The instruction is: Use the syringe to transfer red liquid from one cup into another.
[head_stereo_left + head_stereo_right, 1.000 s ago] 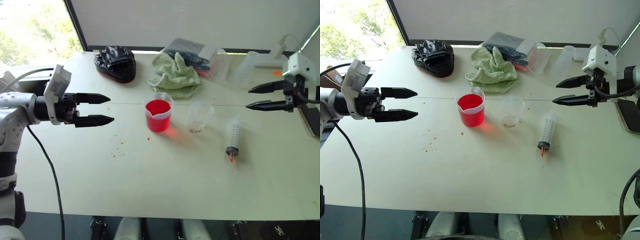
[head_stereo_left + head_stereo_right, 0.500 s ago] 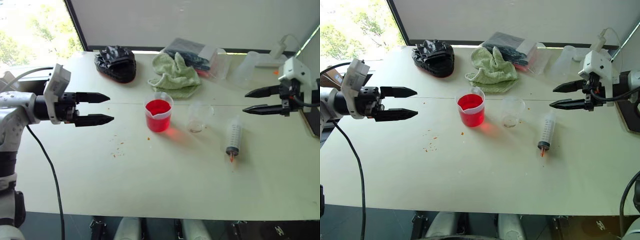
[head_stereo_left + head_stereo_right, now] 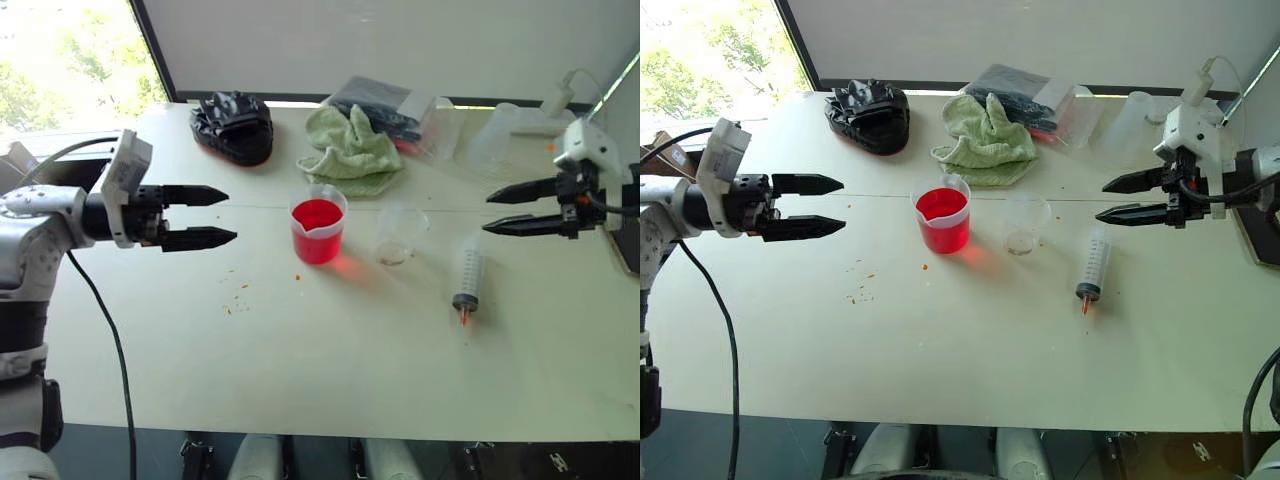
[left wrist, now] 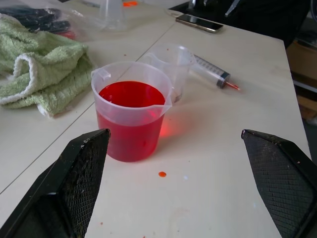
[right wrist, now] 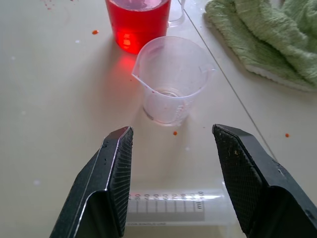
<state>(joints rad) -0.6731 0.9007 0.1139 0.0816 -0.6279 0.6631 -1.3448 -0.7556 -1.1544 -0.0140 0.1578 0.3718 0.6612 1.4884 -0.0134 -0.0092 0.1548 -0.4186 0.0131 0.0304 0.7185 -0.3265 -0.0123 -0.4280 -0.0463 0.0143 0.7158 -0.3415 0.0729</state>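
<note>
The spouted beaker [image 3: 318,228] holding the red liquid [image 4: 131,94] stands mid-table. Just to its right is the smaller clear cup [image 3: 398,232], with nothing in it but a trace at the bottom. The syringe [image 3: 467,275] lies flat on the table right of that cup, its orange tip toward the near edge. My left gripper [image 3: 230,216] hovers open left of the beaker and points at it. Above the table, right of the small cup, my right gripper [image 3: 486,214] is open over the syringe's barrel [image 5: 166,206] and holds nothing.
A green towel [image 3: 350,150], a black bag [image 3: 233,125], a plastic pouch [image 3: 385,105] and frosted tumblers [image 3: 490,140] line the far side. Orange crumbs [image 3: 238,295] dot the table left of the beaker. A phone [image 4: 200,22] lies at the right edge.
My right gripper has sunk a little toward the table, shifted slightly left and rolled, still open. The left gripper has moved slightly right, toward the beaker, and the objects have stayed put.
</note>
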